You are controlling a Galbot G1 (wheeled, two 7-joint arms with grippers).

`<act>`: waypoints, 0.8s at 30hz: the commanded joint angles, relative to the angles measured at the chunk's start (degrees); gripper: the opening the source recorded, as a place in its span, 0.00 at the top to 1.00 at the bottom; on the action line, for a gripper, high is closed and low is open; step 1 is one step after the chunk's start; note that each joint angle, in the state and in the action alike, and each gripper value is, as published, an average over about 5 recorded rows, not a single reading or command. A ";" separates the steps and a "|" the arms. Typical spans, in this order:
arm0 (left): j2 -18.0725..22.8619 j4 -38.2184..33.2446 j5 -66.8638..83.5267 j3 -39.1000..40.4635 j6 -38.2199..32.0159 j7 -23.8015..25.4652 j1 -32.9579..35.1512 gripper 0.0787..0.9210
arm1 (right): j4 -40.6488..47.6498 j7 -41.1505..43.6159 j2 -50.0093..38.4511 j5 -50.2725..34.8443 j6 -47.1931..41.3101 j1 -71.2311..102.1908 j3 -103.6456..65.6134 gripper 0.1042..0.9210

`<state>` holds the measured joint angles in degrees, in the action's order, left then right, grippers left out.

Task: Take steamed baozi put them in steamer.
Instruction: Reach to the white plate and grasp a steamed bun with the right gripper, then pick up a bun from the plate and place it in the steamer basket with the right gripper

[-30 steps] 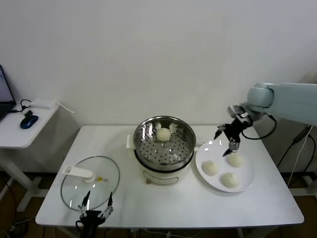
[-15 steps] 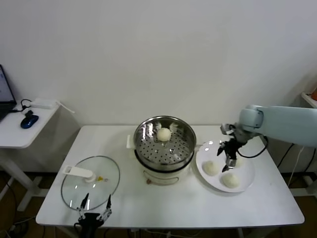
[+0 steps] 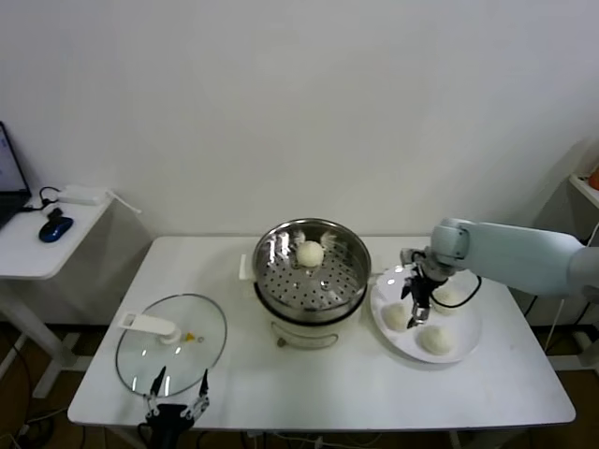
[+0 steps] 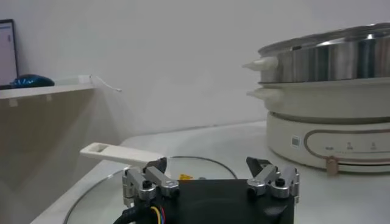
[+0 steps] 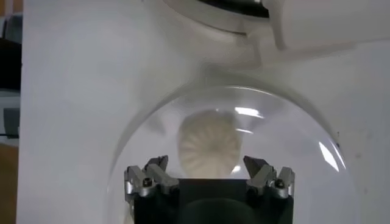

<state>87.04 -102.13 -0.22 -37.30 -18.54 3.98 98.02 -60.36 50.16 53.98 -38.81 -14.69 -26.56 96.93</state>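
The steel steamer (image 3: 311, 269) stands on its white cooker base at the table's middle, with one baozi (image 3: 310, 253) on its perforated floor. Three baozi lie on the white plate (image 3: 463, 348) to its right: a left one (image 3: 396, 316), a far one (image 3: 448, 296) and a near one (image 3: 435, 340). My right gripper (image 3: 413, 304) is open and low over the left baozi, which lies between its fingers in the right wrist view (image 5: 209, 147). My left gripper (image 3: 175, 400) is open and parked at the table's front edge, by the glass lid.
The glass lid (image 3: 171, 343) with a white handle lies front left, also in the left wrist view (image 4: 116, 154). The steamer's wall (image 4: 329, 58) shows there too. A side table (image 3: 42, 245) with a blue mouse stands far left.
My right gripper has moved almost straight down, to low over the left baozi. The left arm has not moved.
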 commanded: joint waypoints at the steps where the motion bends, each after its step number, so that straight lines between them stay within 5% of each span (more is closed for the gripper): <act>1: -0.03 0.06 0.01 -0.08 0.02 -0.01 -0.06 0.12 | 2.98 0.01 1.12 1.62 -0.58 3.54 -3.16 0.16; 10: 0.03 0.12 -0.05 0.00 -0.05 -0.04 -0.07 0.12 | 3.10 0.27 1.40 1.85 -0.34 4.08 -3.84 0.38; 24: 0.07 -1.04 -0.17 -0.33 0.05 -0.13 0.68 0.12 | -11.79 3.95 -2.98 -5.14 0.69 -21.11 10.11 0.44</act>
<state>87.12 -102.97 -0.37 -37.63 -18.50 3.87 98.61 -62.39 51.80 53.22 -38.67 -14.24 -30.44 97.88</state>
